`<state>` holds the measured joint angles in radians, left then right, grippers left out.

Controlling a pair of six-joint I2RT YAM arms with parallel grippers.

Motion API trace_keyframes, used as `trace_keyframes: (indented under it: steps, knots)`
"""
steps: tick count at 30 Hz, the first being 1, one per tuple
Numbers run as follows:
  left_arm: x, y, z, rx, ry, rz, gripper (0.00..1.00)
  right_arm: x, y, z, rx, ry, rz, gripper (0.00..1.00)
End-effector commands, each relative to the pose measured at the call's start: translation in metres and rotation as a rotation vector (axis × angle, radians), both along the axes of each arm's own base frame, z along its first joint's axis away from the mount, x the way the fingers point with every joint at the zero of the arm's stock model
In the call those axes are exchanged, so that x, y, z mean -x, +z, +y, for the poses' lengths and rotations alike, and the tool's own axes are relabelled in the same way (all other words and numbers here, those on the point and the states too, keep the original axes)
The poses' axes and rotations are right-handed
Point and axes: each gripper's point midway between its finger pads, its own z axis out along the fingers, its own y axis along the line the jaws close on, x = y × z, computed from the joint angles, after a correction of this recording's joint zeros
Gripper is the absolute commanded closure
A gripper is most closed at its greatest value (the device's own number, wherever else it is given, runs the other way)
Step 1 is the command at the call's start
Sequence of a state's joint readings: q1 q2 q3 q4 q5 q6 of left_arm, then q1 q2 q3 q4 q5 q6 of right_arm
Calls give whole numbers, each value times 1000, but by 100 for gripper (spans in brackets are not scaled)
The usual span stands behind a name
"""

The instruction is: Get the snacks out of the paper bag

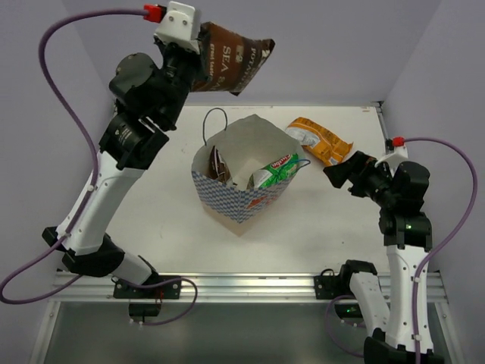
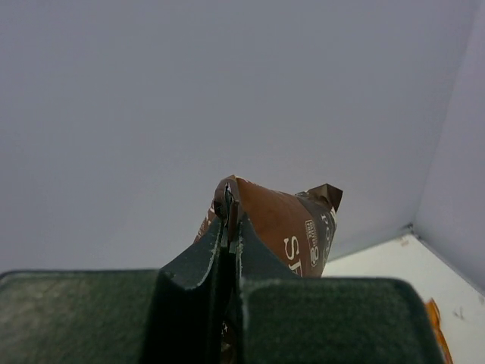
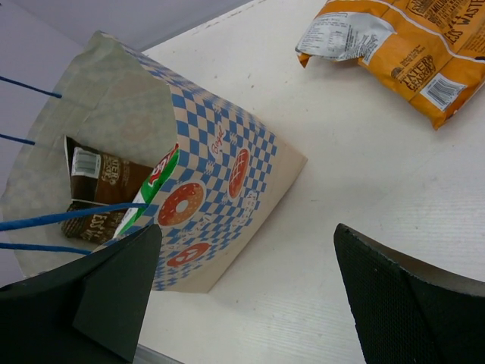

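The left jaws pinch one dark brown packet point(image 1: 233, 64) high above the far left of the tabletop point(image 1: 318, 227). The right jaws are spread, right of the upright paper bag point(image 1: 241, 203), which holds a second brown packet point(image 1: 217, 163) and a green-and-white packet point(image 1: 274, 171). The orange-yellow packet point(image 1: 322, 140) lies beyond, far right.

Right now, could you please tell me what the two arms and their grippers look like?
The left arm and right arm have white links and black joints. A purple cable with a red connector runs to each wrist. The fingers are dark wedges with textured pads.
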<state>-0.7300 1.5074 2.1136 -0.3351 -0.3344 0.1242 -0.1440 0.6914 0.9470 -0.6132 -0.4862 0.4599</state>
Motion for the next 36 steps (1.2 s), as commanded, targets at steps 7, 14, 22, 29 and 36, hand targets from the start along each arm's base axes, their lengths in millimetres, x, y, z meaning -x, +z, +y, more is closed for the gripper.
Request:
trace_keyframes:
  steps: [7, 14, 22, 29, 36]
  knots:
    - [-16, 67, 134, 251, 425, -182, 100, 1, 10, 11, 10, 58, -50, 1]
    - [-112, -34, 173, 205, 489, 54, 100, 3, 9, 15, 33, 76, -52, 1]
    - [-204, -148, 164, 233, 374, 309, 100, 4, 3, 18, 60, 98, -43, 1]
    - [-245, -197, 141, 358, 225, 399, 100, 2, -7, 18, 68, 106, -18, 1]
    - [-241, -332, 183, 586, 252, 643, 100, -1, -13, 17, 72, 101, 3, 1]
